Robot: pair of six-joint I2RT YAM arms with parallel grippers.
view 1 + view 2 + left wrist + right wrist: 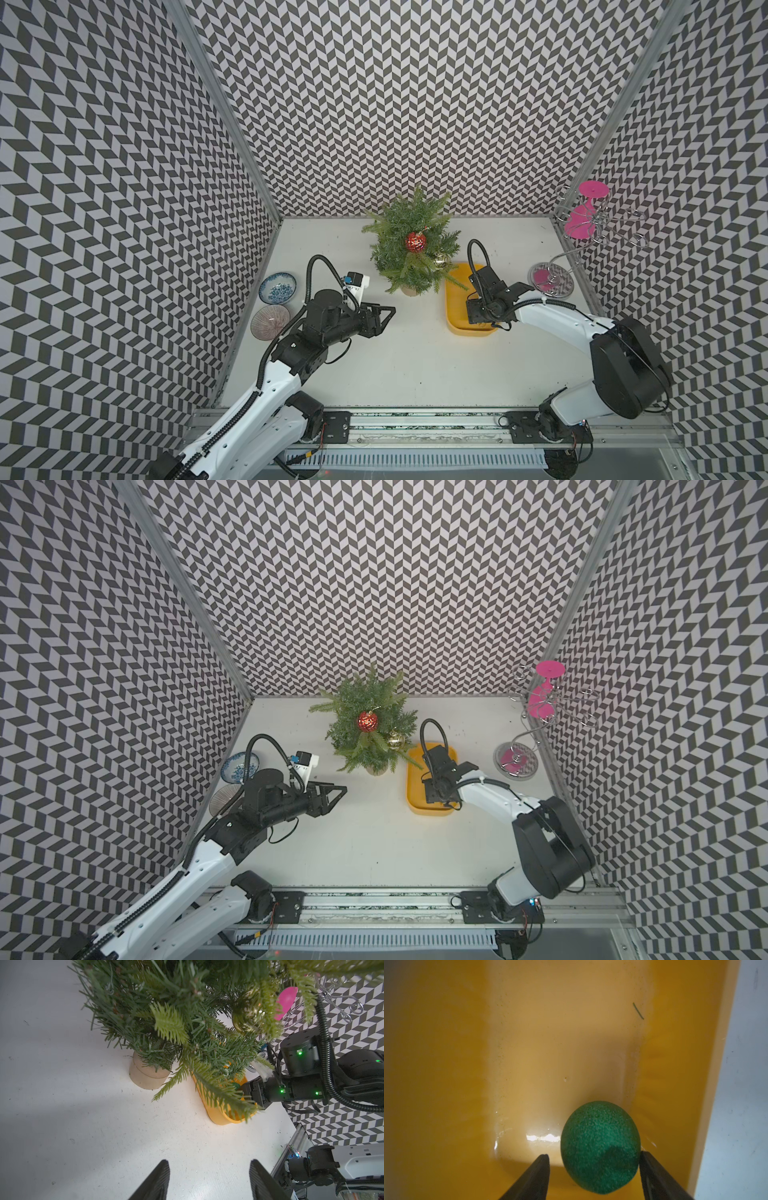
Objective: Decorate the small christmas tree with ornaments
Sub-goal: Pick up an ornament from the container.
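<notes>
Upright green tree (409, 249) carries red bauble (415, 242) and gold bauble (441, 261); green bauble (600, 1147) lies in yellow tray (446, 1064).

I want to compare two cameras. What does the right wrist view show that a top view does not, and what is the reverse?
Only the right wrist view: the green ornament inside the yellow tray, between the open fingers of the right hand; in both top views the right arm hides it.
Only a top view: the small christmas tree with the red ornament and the gold ornament on it, the open left hand, the blue bowl, the pink glass.
Both: that tray and the white table.
</notes>
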